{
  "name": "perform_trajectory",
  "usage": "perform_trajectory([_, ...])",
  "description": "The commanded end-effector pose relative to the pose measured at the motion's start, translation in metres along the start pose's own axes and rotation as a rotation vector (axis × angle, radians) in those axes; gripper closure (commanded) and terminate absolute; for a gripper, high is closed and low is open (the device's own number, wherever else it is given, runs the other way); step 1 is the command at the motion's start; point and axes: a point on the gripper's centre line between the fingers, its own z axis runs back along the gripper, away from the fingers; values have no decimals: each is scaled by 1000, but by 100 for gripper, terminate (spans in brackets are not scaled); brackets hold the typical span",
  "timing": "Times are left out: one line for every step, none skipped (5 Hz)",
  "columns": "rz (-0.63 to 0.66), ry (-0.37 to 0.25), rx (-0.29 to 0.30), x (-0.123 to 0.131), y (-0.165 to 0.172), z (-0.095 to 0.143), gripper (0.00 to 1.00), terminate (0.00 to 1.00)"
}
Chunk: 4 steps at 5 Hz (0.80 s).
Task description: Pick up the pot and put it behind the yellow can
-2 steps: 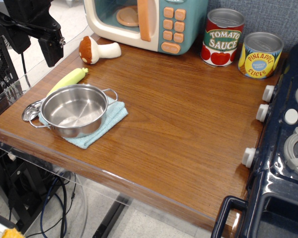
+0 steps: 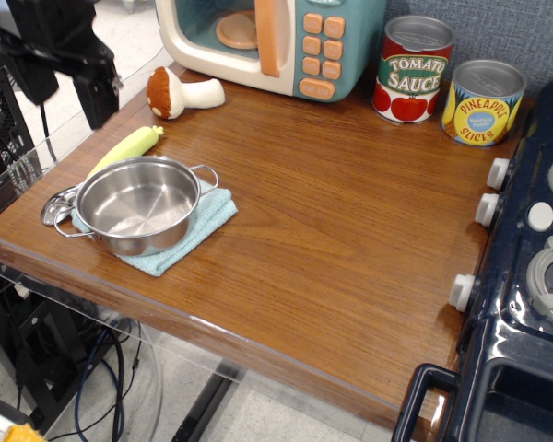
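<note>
The shiny steel pot (image 2: 138,203) with two wire loop handles sits upright and empty on a light blue cloth (image 2: 203,224) at the table's front left. The yellow "Pineapple Slices" can (image 2: 482,103) stands at the back right, next to the taller red "Tomato Sauce" can (image 2: 414,70). My black gripper (image 2: 64,92) hangs above the table's left edge, up and to the left of the pot and well clear of it. Its two fingers stand apart with nothing between them.
A toy microwave (image 2: 272,41) stands at the back. A toy mushroom (image 2: 180,94) lies in front of it. A yellow-green toy squash (image 2: 129,147) and a metal spoon (image 2: 57,204) lie beside the pot. A dark blue toy stove (image 2: 525,276) borders the right side.
My gripper has shifted slightly and looks blurred from motion. The pot and cans have not moved.
</note>
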Motion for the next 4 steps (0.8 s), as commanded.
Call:
perform_trajectory([-51,12,-104,-14,31,-17,0,0])
perform_trajectory([-62,42,-130,-16,28,-28,0,0])
perform_trajectory([-95,54,-140,-18,19,-40,0,0])
perform_trajectory([-122,54,-116,-17,10,-49,0,0])
